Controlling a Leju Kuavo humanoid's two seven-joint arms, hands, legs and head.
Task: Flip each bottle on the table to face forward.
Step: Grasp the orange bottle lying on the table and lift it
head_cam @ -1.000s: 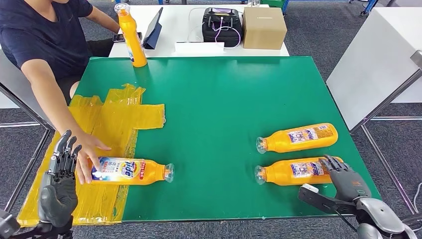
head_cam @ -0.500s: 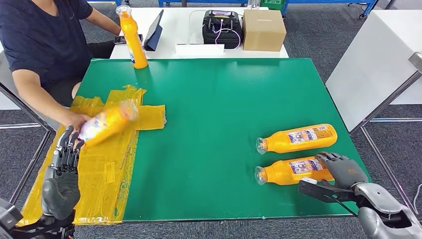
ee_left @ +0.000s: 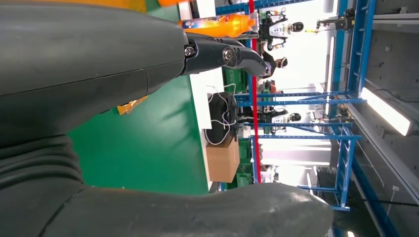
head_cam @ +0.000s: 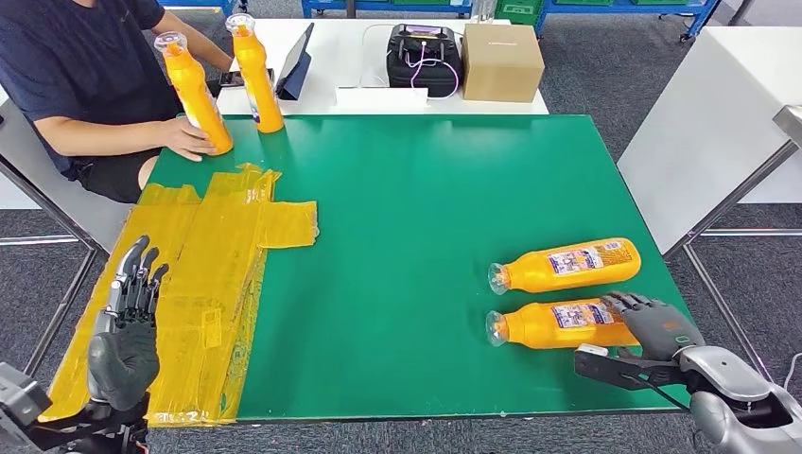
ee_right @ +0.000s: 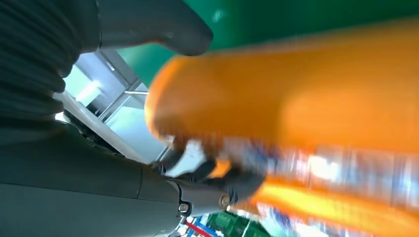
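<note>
In the head view we see a green table (head_cam: pixel 416 189) with yellow tape patches (head_cam: pixel 222 255) at its left side. At lower right, two orange detergent bottles lie on their sides, caps pointing left: the farther bottle (head_cam: pixel 566 264) lies free, and just below it the nearer bottle (head_cam: pixel 558 325) has its base under the fingers of our right hand (head_cam: pixel 653 326), whose thumb reaches below the bottle; in the right wrist view the fingers (ee_right: pixel 232 180) are open beside the orange body, so we read this hand as not grasping the nearer bottle. At lower left, beside the table edge, our left hand (head_cam: pixel 128 326) is raised with fingers extended and apart, holding nothing. At upper left, two more orange bottles stand upright at the table's far edge: a person's hand (head_cam: pixel 184 140) rests on the tilted left one (head_cam: pixel 194 93), and the right one (head_cam: pixel 255 71) stands just beside it. Behind the table, a white desk (head_cam: pixel 378 57) carries a cardboard box (head_cam: pixel 501 61) and a black case (head_cam: pixel 423 55).
</note>
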